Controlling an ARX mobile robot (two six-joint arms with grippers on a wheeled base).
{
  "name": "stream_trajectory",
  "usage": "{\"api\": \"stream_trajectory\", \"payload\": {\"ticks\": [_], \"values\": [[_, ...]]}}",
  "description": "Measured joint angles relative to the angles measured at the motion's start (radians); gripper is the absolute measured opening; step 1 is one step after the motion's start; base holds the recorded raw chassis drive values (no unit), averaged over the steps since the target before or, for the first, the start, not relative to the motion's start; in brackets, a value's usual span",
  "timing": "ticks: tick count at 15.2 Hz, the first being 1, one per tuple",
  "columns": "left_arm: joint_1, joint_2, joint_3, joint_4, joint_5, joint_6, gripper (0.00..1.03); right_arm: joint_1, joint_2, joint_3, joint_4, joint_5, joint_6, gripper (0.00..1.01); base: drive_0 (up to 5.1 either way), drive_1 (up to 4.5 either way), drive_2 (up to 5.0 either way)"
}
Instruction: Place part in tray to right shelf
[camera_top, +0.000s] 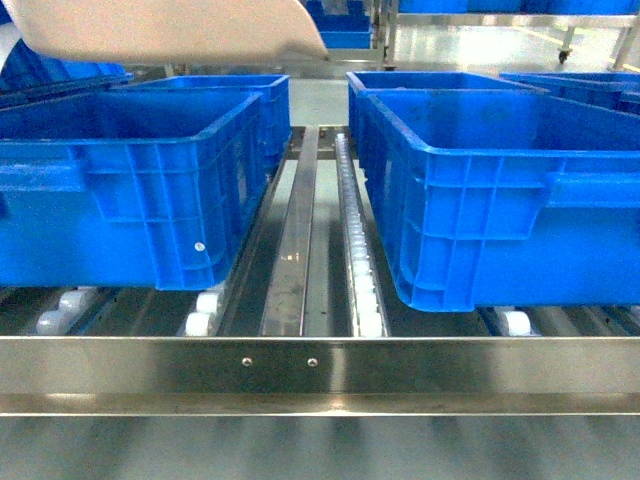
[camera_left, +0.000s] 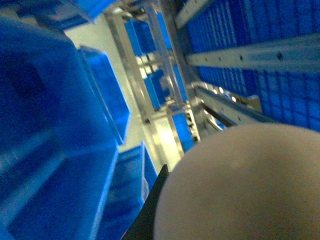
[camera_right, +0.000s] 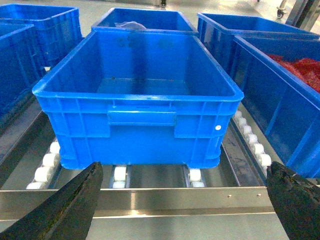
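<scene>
From the head camera, the shelf's shiny front rail (camera_top: 320, 365) runs across the bottom, with white rollers (camera_top: 362, 270) behind it and two big blue crates, one left (camera_top: 130, 180) and one right (camera_top: 500, 190). The cream tray (camera_top: 170, 30) hangs at the top left, above the left crate; the blue part cannot be seen in any view. The left wrist camera is blurred: the tray's pale underside (camera_left: 240, 185) fills the lower right, and whether that arm's jaws are closed cannot be told. The right wrist camera faces an empty crate (camera_right: 140, 95) on the rollers, with the right gripper (camera_right: 182, 210) wide apart, holding nothing.
</scene>
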Motion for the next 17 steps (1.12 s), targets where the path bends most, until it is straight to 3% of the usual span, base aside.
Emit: {"api": "stream_trajectory", "payload": {"ticks": [3,4,5,6,7,9,10,12,14,16,17], "values": [[-0.028,0.214,0.307,-0.096,-0.316,0.166,0.12,0.000,0.000,0.000,0.000,0.000,0.000,0.98,0.0,0.00,0.0],[-0.033,0.282,0.386,-0.016,-0.417,0.297,0.12,0.000,0.000,0.000,0.000,0.000,0.000,0.98,0.0,0.00,0.0],[-0.019,0.319,0.435,0.072,-0.450,0.447,0.12,0.000,0.000,0.000,0.000,0.000,0.000,0.98,0.0,0.00,0.0],[0.013,0.301,0.423,0.194,-0.484,0.700,0.12,0.000,0.000,0.000,0.000,0.000,0.000,0.98,0.0,0.00,0.0],[0.014,0.255,0.368,0.231,-0.497,0.822,0.12,0.000,0.000,0.000,0.001,0.000,0.000,0.98,0.0,0.00,0.0],[-0.025,0.195,0.255,0.250,-0.508,0.940,0.12,0.000,0.000,0.000,0.000,0.000,0.000,0.98,0.0,0.00,0.0],[-0.045,0.150,0.203,0.228,-0.485,0.932,0.12,0.000,0.000,0.000,0.000,0.000,0.000,0.98,0.0,0.00,0.0],[-0.052,0.010,0.116,0.114,-0.408,0.853,0.12,0.000,0.000,0.000,0.000,0.000,0.000,0.98,0.0,0.00,0.0],[-0.070,-0.064,0.049,0.055,-0.283,0.701,0.12,0.000,0.000,0.000,0.000,0.000,0.000,0.98,0.0,0.00,0.0],[-0.089,-0.122,-0.088,0.085,-0.180,0.446,0.12,0.000,0.000,0.000,0.000,0.000,0.000,0.98,0.0,0.00,0.0],[-0.102,-0.151,-0.143,0.119,-0.155,0.371,0.12,0.000,0.000,0.000,0.000,0.000,0.000,0.98,0.0,0.00,0.0]]}}
